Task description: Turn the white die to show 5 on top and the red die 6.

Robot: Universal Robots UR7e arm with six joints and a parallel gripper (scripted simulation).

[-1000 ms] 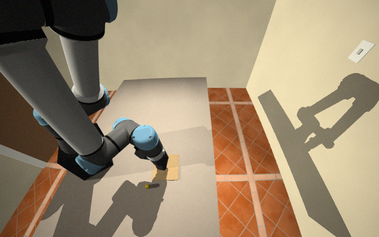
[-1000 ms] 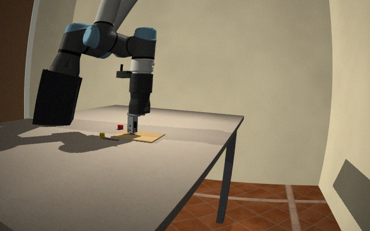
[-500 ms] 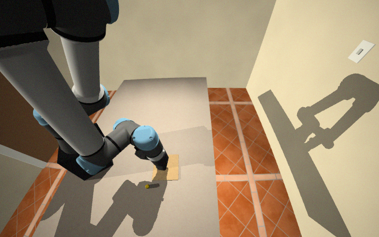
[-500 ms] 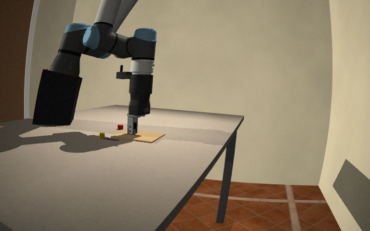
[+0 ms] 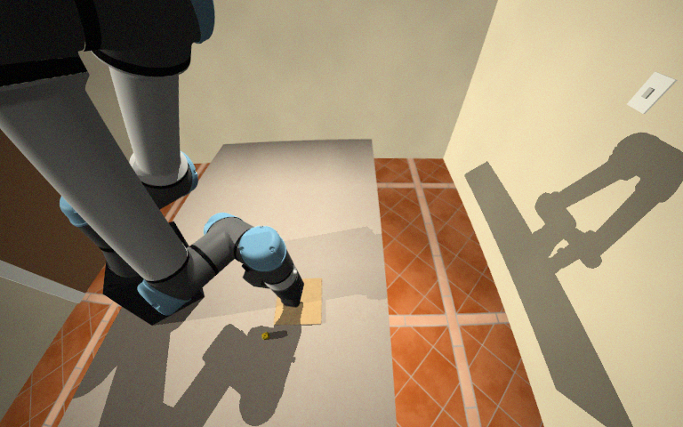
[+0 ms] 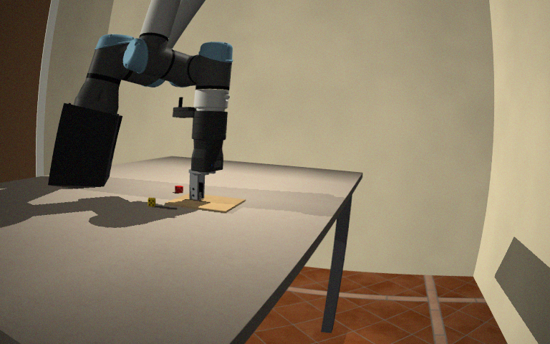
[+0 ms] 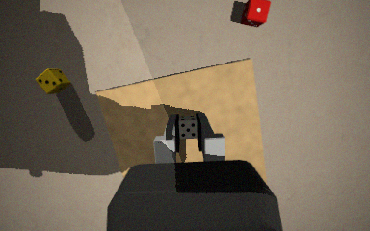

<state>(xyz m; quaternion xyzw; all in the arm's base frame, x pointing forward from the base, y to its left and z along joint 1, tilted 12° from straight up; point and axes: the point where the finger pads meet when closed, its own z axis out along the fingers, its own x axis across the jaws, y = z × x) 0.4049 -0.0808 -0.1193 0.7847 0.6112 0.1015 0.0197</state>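
My gripper (image 7: 187,124) is shut on the white die (image 7: 188,128) and holds it low over the tan mat (image 7: 193,113); the face toward the wrist camera shows five pips. In the exterior view the gripper (image 6: 196,193) stands upright at the mat (image 6: 208,202). In the top view the gripper (image 5: 293,300) hides the white die over the mat (image 5: 301,302). The red die (image 7: 255,12) lies on the table off the mat, one pip facing the wrist camera; it also shows in the exterior view (image 6: 178,188). The yellow die (image 7: 52,80) lies on the table off the mat, seen too in the top and exterior views (image 5: 264,334) (image 6: 151,201).
The grey table's right edge (image 6: 308,251) drops to a tiled floor. The arm's dark base (image 6: 83,145) stands at the table's far left. The arm's shadow covers part of the mat and the table by the yellow die.
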